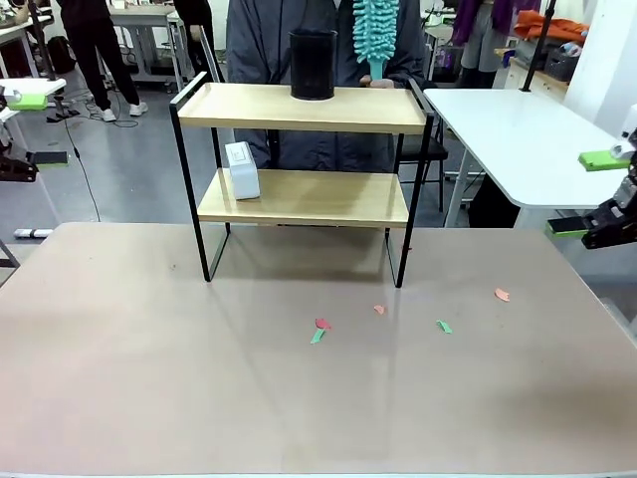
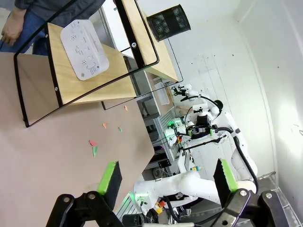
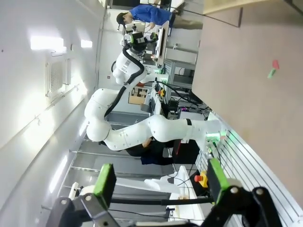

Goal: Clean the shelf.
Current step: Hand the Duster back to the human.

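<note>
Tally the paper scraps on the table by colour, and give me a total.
Red or orange scraps: 3, at and.
Green scraps: 2, at and.
Total: 5 scraps, all on the table in front of the shelf.

Both arms are glossy white with rounded, swollen joint housings; in the right wrist view the left arm (image 3: 142, 130) shows a green light at its base and black cables looped along it. Each gripper is black, with angular linked fingers, round pivot screws and bright green pads. The left gripper (image 2: 165, 177) and right gripper (image 3: 158, 182) show these pads as flat green strips on black backing. In the front view the right gripper (image 1: 597, 194) is a black block with green tips. The person (image 1: 269, 45) wears a dark grey jacket; the left wrist view shows blue jeans.
</note>
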